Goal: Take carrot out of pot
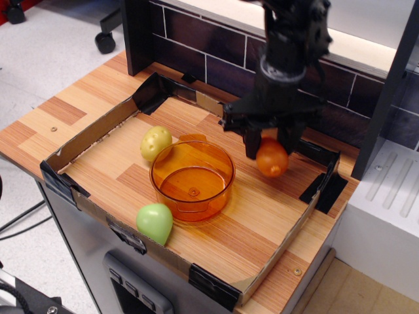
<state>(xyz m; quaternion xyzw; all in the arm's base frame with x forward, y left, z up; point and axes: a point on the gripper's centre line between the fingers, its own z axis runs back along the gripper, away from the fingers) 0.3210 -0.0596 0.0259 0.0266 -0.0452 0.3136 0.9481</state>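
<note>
Transfer step, near its end — carrot (272, 157) clear of the pot (193, 181), carried toward the table's (255, 216) back right corner, apparently just above the wood. Fingers (251, 141) narrowed onto the carrot's upper half, tip pointing down. Pot empty, mid-table. Next, by judgement: lowering to the bare surface, then opening and lifting away — well apart from the pot's rim.

No readable text, label, brand, number or sign anywhere in view.
</note>
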